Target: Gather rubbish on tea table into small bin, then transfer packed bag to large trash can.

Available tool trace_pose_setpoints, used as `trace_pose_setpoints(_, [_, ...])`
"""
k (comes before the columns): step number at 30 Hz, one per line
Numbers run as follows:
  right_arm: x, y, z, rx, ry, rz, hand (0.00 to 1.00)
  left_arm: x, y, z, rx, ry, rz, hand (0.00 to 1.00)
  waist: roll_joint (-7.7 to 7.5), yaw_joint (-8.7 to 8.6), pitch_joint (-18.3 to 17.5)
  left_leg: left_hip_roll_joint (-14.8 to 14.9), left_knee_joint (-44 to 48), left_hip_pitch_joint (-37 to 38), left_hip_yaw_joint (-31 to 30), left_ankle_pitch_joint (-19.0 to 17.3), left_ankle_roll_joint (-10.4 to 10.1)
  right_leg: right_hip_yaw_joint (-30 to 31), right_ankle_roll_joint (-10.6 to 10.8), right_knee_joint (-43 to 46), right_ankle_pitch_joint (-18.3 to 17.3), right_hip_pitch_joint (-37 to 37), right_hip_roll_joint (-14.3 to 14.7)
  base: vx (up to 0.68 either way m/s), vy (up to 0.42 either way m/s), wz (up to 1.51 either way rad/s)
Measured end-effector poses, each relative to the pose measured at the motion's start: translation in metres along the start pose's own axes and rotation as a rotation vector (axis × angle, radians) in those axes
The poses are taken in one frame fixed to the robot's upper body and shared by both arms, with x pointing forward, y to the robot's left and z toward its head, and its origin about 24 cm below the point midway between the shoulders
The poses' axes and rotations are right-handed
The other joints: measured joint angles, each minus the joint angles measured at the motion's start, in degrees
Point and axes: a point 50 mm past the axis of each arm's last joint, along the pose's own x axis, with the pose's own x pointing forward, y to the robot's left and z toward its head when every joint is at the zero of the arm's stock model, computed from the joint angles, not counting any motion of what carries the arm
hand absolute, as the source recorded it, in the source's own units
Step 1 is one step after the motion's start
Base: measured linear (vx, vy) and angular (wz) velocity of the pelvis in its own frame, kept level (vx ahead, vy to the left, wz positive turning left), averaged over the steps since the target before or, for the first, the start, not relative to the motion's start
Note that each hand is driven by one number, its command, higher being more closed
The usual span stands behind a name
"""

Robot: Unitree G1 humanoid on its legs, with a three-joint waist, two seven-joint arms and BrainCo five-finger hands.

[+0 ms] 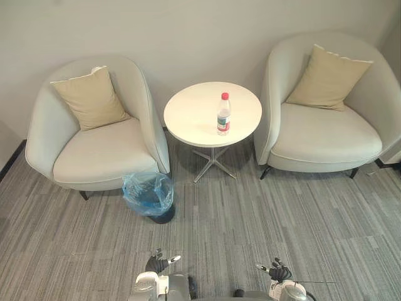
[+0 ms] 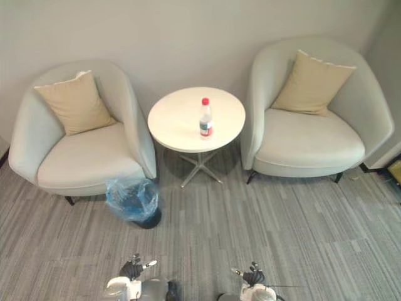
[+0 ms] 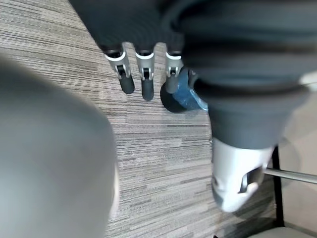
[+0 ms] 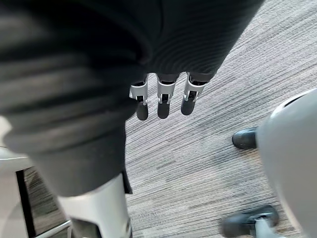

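Observation:
A clear plastic bottle (image 1: 223, 115) with a red cap stands upright on the round white tea table (image 1: 188, 113) between two armchairs. A small dark bin lined with a blue bag (image 1: 149, 195) sits on the carpet by the left armchair's front corner. My left hand (image 1: 158, 263) hangs low at the near edge, fingers relaxed and holding nothing; in its wrist view the fingers (image 3: 143, 79) point down over the carpet near the bin (image 3: 181, 96). My right hand (image 1: 277, 271) hangs likewise, fingers (image 4: 163, 99) straight and empty.
Two pale armchairs flank the table, the left armchair (image 1: 94, 150) and the right armchair (image 1: 326, 132), each with a tan cushion. Grey striped carpet (image 1: 250, 219) stretches between me and the table. A wall runs behind.

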Motion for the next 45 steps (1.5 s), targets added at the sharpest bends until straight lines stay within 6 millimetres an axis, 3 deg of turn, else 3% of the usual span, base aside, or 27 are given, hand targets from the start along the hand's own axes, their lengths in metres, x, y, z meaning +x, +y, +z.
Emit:
trace_pose_setpoints(1, [0.0,0.003,-0.002,0.004,0.007,0.005,0.0,0.001,0.003,0.003,0.003,-0.006,0.005,0.0,-1.0,0.07,0.3,-0.6,2.2,-0.2,0.9,-1.4,1.5,0.6,0.3,0.0,0.3,0.8,-1.0,0.32,0.084,0.03])
trace_pose_setpoints(3, [-0.001,0.003,-0.003,0.005,0.013,0.009,0.0,0.001,0.004,0.001,0.006,0.004,0.008,0.0,-1.54,0.17,-0.3,-1.4,3.0,0.9,1.4,-3.3,2.1,2.3,0.6,2.3,0.4,0.6,-1.7,0.34,0.106,-0.13])
trace_pose_setpoints(5, [-0.001,0.002,-0.005,0.0,0.018,0.011,0.0,0.0,0.002,-0.004,0.003,0.025,0.004,0.0,-0.78,0.31,-0.7,-1.0,0.8,4.4,1.7,-5.9,1.8,3.8,2.7,11.6,-0.9,-2.3,-1.4,0.32,0.12,-0.31])
trace_pose_setpoints(6, [0.0,0.003,-0.002,-0.018,0.008,0.021,0.0,0.0,0.003,-0.007,0.011,0.037,-0.004,0.0,-1.19,0.2,-0.6,-1.6,-2.6,9.3,2.4,-6.5,2.1,5.7,7.2,30.2,-0.7,-9.1,-1.7,0.27,0.09,-0.16])
trace_pose_setpoints(7, [-0.001,0.002,-0.003,-0.028,0.007,0.02,0.0,0.0,0.005,-0.008,0.025,0.045,-0.004,0.0,-1.15,-0.51,-0.3,-2.1,-3.7,12.0,1.6,-7.2,2.3,5.3,8.1,38.8,-1.0,-12.3,-2.6,0.27,0.075,-0.01])
trace_pose_setpoints(8, [-0.001,0.002,-0.003,-0.027,0.009,0.018,0.0,0.0,0.006,-0.008,0.036,0.052,-0.006,0.0,-1.44,-0.81,-0.3,-2.3,-4.0,13.0,1.2,-7.6,2.2,4.5,7.7,41.7,-1.6,-13.1,-3.2,0.25,0.018,0.4])
trace_pose_setpoints(9, [-0.002,-0.001,-0.008,-0.027,0.018,0.011,0.0,0.0,0.007,-0.011,0.057,0.069,-0.009,0.0,-2.13,-1.38,-0.5,-2.9,-4.4,15.6,0.2,-8.9,2.3,0.7,5.9,47.3,-3.5,-15.2,-5.5,0.31,0.005,0.48])
trace_pose_setpoints(10, [-0.004,-0.004,-0.011,-0.021,0.023,0.003,0.0,0.0,0.006,-0.011,0.068,0.069,-0.01,0.0,-2.21,-1.34,-0.5,-2.9,-5.2,17.7,-0.6,-9.7,2.1,-2.8,4.2,47.4,-4.9,-17.0,-7.3,0.25,-0.003,0.46])
trace_pose_setpoints(12, [-0.003,-0.004,-0.007,-0.01,0.012,0.001,0.0,0.0,0.005,-0.011,0.07,0.07,-0.014,0.0,-1.93,-1.84,-0.5,-2.5,-6.0,18.9,-2.1,-9.8,2.0,-6.2,3.1,41.6,-6.4,-19.0,-7.9,0.33,-0.06,0.5])
trace_pose_setpoints(15, [0.0,-0.007,0.001,-0.012,-0.009,-0.004,0.0,0.0,0.001,-0.01,0.059,0.066,-0.02,0.0,-0.43,-3.11,0.1,0.0,-6.1,20.1,-4.0,-10.2,1.3,-7.5,1.7,27.6,-4.8,-20.3,-5.3,0.35,-0.16,0.49])
trace_pose_setpoints(16, [0.0,-0.008,0.004,-0.016,-0.016,-0.006,0.0,0.0,-0.001,-0.01,0.056,0.063,-0.025,0.0,0.12,-3.12,0.3,1.3,-6.0,21.0,-5.0,-10.5,0.3,-6.1,0.9,18.5,-0.2,-20.1,-2.9,0.43,-0.278,0.46])
trace_pose_setpoints(17, [-0.001,-0.005,-0.002,-0.006,0.001,-0.001,0.0,-0.001,0.004,-0.012,0.063,0.065,-0.015,0.0,-1.8,-3.08,-0.3,0.8,-5.9,21.9,-5.9,-11.6,-1.7,-3.1,0.1,11.1,10.0,-19.7,-2.6,0.36,-0.238,0.36])
trace_pose_setpoints(18, [-0.001,-0.005,-0.001,-0.004,-0.002,0.0,0.0,-0.001,0.004,-0.013,0.061,0.07,-0.013,0.0,-1.34,-3.13,-0.1,1.0,-5.9,22.1,-6.1,-12.0,-2.2,-3.2,-0.1,11.5,9.5,-19.4,-2.3,0.36,-0.223,0.07])
trace_pose_setpoints(19, [0.001,-0.01,0.005,-0.018,-0.017,-0.01,0.0,-0.002,-0.006,-0.014,0.038,0.076,-0.033,0.0,1.3,-2.81,-0.5,3.3,-5.1,22.3,-6.4,-12.5,-3.1,-3.4,-1.2,12.8,9.5,-19.2,-0.2,0.33,-0.203,-0.15])
trace_pose_setpoints(20, [0.001,-0.01,0.004,-0.019,-0.011,-0.013,0.0,-0.002,-0.009,-0.014,0.031,0.074,-0.038,0.0,1.75,-2.84,-0.6,3.8,-4.1,22.2,-6.5,-11.8,-3.5,-3.7,-1.8,13.0,7.9,-18.6,0.2,0.38,-0.247,-0.18])
trace_pose_setpoints(22, [0.001,-0.012,0.003,-0.021,-0.004,-0.017,0.0,-0.002,-0.01,-0.014,0.025,0.076,-0.04,0.0,2.08,-3.13,-0.4,4.4,-0.9,22.3,-7.0,-11.2,-3.8,-4.4,-2.0,12.7,6.2,-16.4,0.6,0.26,-0.197,0.14])
trace_pose_setpoints(25, [0.0,-0.011,-0.001,-0.025,0.005,-0.012,0.0,-0.001,-0.009,-0.009,-0.011,0.056,-0.026,0.0,1.44,-3.05,0.2,5.4,16.3,15.8,-8.8,-10.7,-5.0,-5.4,-2.4,9.2,4.9,-10.9,1.0,0.2,-0.164,0.34])
trace_pose_setpoints(26, [-0.001,-0.012,-0.003,-0.028,0.011,-0.016,0.0,0.0,-0.009,-0.004,-0.022,0.036,-0.022,0.0,1.17,-2.05,0.6,7.6,29.1,9.8,-7.5,-10.5,-7.9,-6.6,-3.2,7.0,4.5,-8.1,1.1,0.11,-0.044,0.21])
trace_pose_setpoints(29, [-0.002,-0.016,-0.005,0.002,0.016,-0.03,0.0,0.001,-0.009,-0.001,-0.023,0.014,-0.023,0.0,1.52,-1.55,0.7,8.8,26.5,6.6,-3.1,-14.9,-5.9,-7.1,-3.1,5.8,4.3,-5.5,1.0,0.12,-0.001,0.05])
trace_pose_setpoints(31, [-0.002,-0.02,-0.004,0.014,0.012,-0.04,0.0,0.001,-0.014,-0.001,-0.002,0.013,-0.042,0.0,2.63,-1.4,0.5,6.5,7.7,6.6,-3.4,-10.0,-4.9,-6.0,-1.5,6.0,3.7,-5.3,1.5,0.12,0.107,-0.17])
trace_pose_setpoints(32, [-0.002,-0.019,-0.005,0.015,0.015,-0.04,0.0,0.001,-0.014,-0.001,-0.001,0.013,-0.042,0.0,2.55,-1.24,0.3,6.0,6.8,7.0,-3.3,-9.7,-4.9,-5.4,-1.2,5.9,3.7,-5.2,1.4,0.13,0.09,-0.1])
trace_pose_setpoints(33, [-0.003,-0.016,-0.009,0.022,0.022,-0.032,0.0,0.001,-0.008,-0.002,0.022,0.017,-0.033,0.0,0.84,-1.23,-0.7,4.1,2.9,8.9,-3.6,-8.4,-4.2,-4.0,-0.4,4.4,4.0,-5.4,0.6,0.13,0.073,-0.06])
trace_pose_setpoints(34, [-0.005,-0.015,-0.014,0.027,0.036,-0.03,0.0,0.001,-0.006,-0.002,0.027,0.02,-0.027,0.0,-0.11,-1.41,-1.0,3.1,1.3,9.5,-3.4,-7.7,-3.6,-3.6,0.2,3.8,4.0,-5.4,-0.2,0.13,0.07,-0.04])
trace_pose_setpoints(36, [-0.005,-0.013,-0.015,0.027,0.038,-0.028,0.0,0.001,-0.004,-0.003,0.029,0.026,-0.024,0.0,-0.46,-1.38,-1.1,2.2,-0.1,10.7,-2.6,-7.6,-3.3,-2.8,0.6,4.1,3.8,-5.3,-1.1,0.11,0.114,-0.14])
trace_pose_setpoints(45, [-0.005,-0.01,-0.01,-0.018,0.007,-0.019,0.0,0.0,-0.006,-0.008,0.067,0.042,-0.041,0.0,-0.55,-1.5,-2.2,0.3,-5.0,13.7,-1.9,-6.5,-2.1,-0.3,1.5,4.5,2.6,-5.8,-2.3,0.04,0.039,-0.09])
